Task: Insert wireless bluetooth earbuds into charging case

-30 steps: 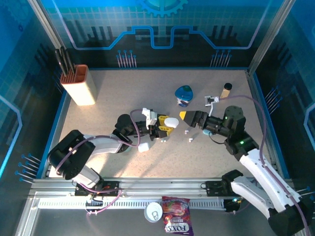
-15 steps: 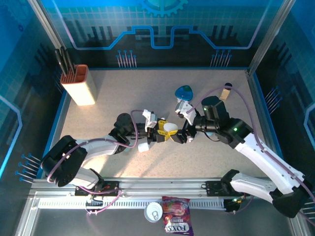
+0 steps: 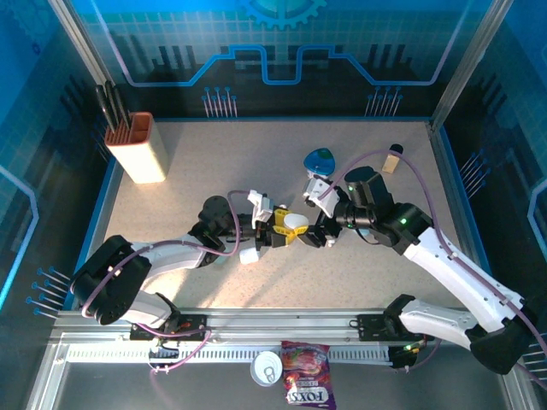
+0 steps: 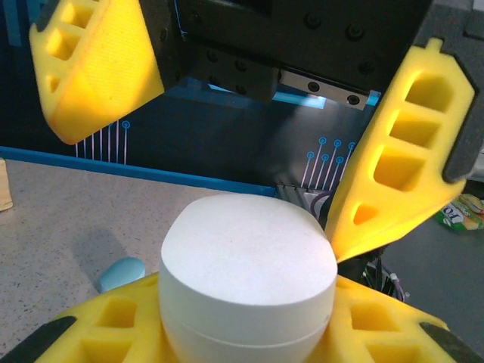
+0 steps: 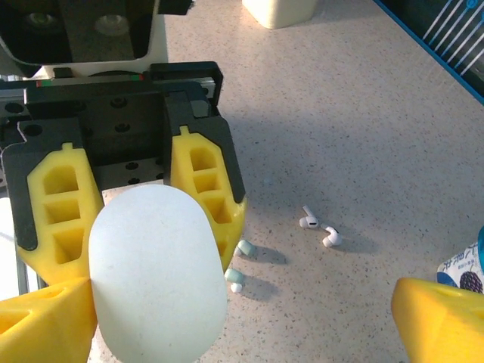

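My left gripper (image 3: 285,231) is shut on a white pebble-shaped charging case (image 3: 296,222), its lid closed. In the left wrist view the case (image 4: 246,280) sits between my yellow fingers (image 4: 98,333). My right gripper (image 3: 317,232) stands open right in front of the case, with its yellow fingers (image 4: 98,68) spread above and to either side of it. In the right wrist view the case (image 5: 155,272) sits close in front of my open right gripper (image 5: 238,302). Two white earbuds (image 5: 308,221) and two pale teal earbuds (image 5: 244,248) lie loose on the table beside the case.
A second white case (image 3: 249,254) lies by the left arm. A teal object (image 3: 320,160) and a small bottle (image 3: 392,158) stand further back. A knife block (image 3: 141,147) is at the far left. A snack bag (image 3: 306,386) and a can (image 3: 267,367) lie on the near rail.
The right arm has swung left and brought its open gripper up to the white case. The left gripper still holds the case and has barely shifted.
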